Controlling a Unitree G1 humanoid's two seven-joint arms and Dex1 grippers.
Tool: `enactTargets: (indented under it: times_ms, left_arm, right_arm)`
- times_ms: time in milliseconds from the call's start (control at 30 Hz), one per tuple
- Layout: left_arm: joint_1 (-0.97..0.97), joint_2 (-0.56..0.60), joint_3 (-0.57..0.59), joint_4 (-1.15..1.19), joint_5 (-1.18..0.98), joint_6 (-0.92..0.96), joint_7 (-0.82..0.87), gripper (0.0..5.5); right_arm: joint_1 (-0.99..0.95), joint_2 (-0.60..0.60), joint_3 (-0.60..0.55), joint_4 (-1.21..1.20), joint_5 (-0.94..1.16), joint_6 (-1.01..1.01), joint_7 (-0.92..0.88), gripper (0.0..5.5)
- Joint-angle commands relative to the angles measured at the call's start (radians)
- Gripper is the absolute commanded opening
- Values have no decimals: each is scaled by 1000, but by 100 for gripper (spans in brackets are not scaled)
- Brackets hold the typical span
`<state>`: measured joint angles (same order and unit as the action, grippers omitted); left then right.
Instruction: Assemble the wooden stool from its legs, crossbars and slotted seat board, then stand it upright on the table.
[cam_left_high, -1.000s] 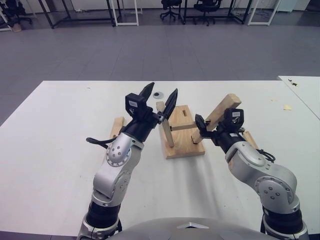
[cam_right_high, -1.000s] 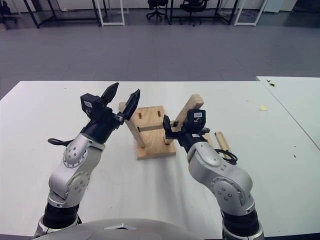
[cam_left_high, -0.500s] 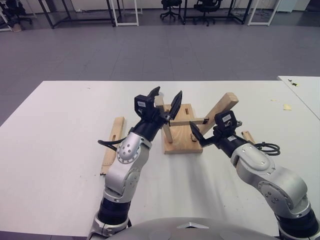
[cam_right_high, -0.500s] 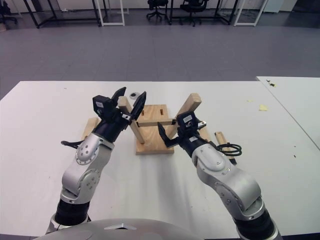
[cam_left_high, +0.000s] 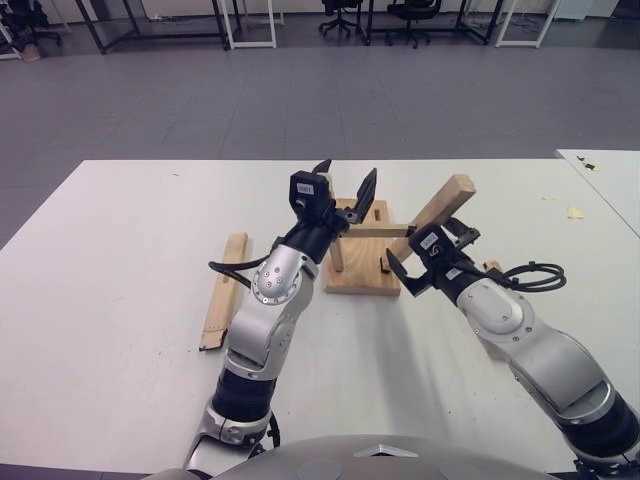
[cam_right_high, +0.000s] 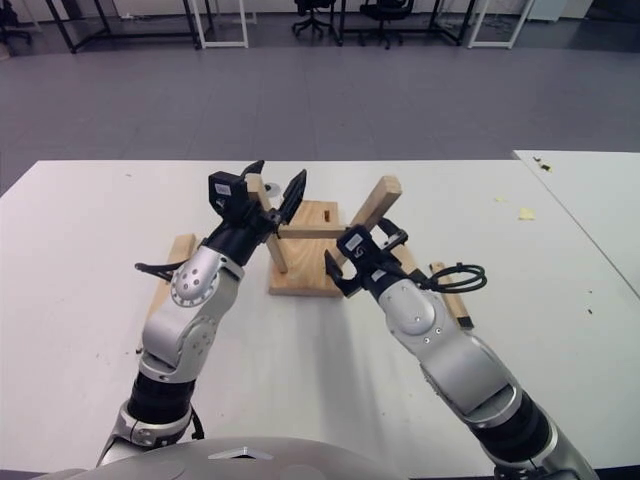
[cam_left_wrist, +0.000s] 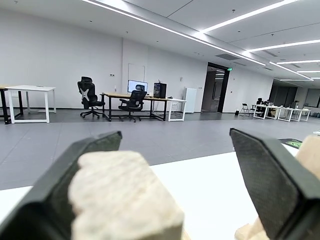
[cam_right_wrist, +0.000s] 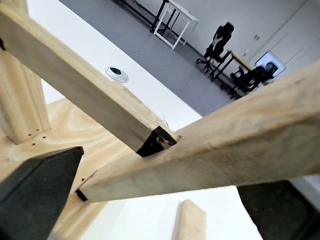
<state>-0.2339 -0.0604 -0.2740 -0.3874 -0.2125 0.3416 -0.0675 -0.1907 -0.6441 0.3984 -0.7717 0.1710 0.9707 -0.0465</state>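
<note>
Table (cam_left_high: 110, 250) bears one seat board (cam_left_high: 360, 278), two fitted legs (cam_left_high: 445, 203), one crossbar (cam_left_high: 385, 231).

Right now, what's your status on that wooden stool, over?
Left pincer open around upright leg; right pincer open astride leaning leg. Seat board flat on table. Spare piece lies clear.

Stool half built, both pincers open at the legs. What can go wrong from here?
1. The tilted right wooden leg leans outward from the flat slotted seat board; a dark gap shows where the thin wooden crossbar meets it, so that joint may pop apart.
2. The open left pincer straddles the top of the left wooden leg off-centre; closing may shove it sideways.
</note>
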Motion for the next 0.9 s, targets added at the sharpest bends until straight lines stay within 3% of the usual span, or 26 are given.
enactTargets:
  times_ms: [33, 233, 533, 833, 900]
  left_arm:
    - [-34, -70, -124, 29, -24, 40, -55, 398]
    - [-36, -80, -129, 49, -37, 36, -69, 398]
    - [33, -31, -62, -1, -75, 26, -42, 398]
    - [105, -2, -20, -113, -72, 44, -7, 398]
    - [104, -1, -17, -119, -71, 48, -6, 398]
  right_arm:
    - [-125, 7, 115, -94, -41, -80, 136, 514]
    - [-121, 13, 127, -99, -125, -108, 207, 514]
    - [106, 58, -62, -61, -95, -117, 250, 514]
    - [180, -45, -165, 14, -208, -297, 307, 514]
    - [180, -39, -168, 17, -227, -359, 318, 473]
